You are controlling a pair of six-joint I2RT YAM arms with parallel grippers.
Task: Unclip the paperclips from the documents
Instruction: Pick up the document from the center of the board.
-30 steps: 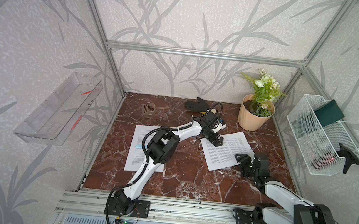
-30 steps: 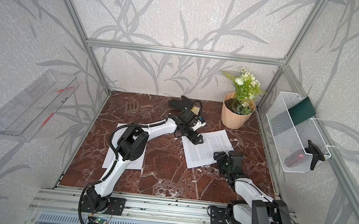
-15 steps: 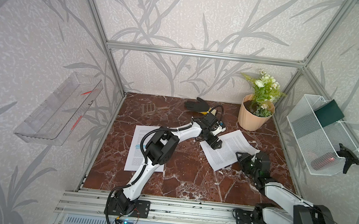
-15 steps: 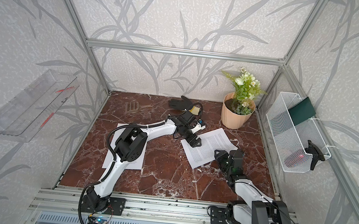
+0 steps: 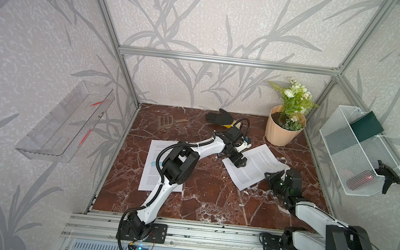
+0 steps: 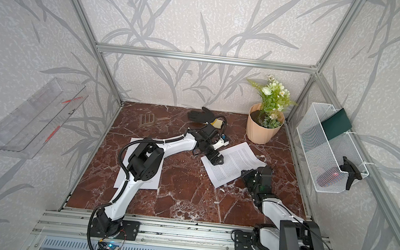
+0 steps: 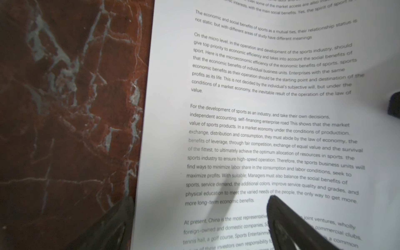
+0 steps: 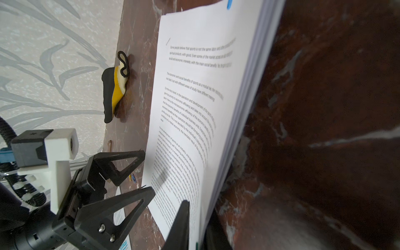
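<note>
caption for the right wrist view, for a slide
Right claw pinches the edge of the document stack; open left claw straddles another edge; blue paperclip on a far corner

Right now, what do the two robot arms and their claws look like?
Both arms have white link shells and bulky black joint housings. The left arm carries a black ribbed cable along it and a white-and-grey camera block at the wrist. The left claw has black wedge-shaped fingers with triangular cut-outs. The right arm looks alike; the right claw is black too.
</note>
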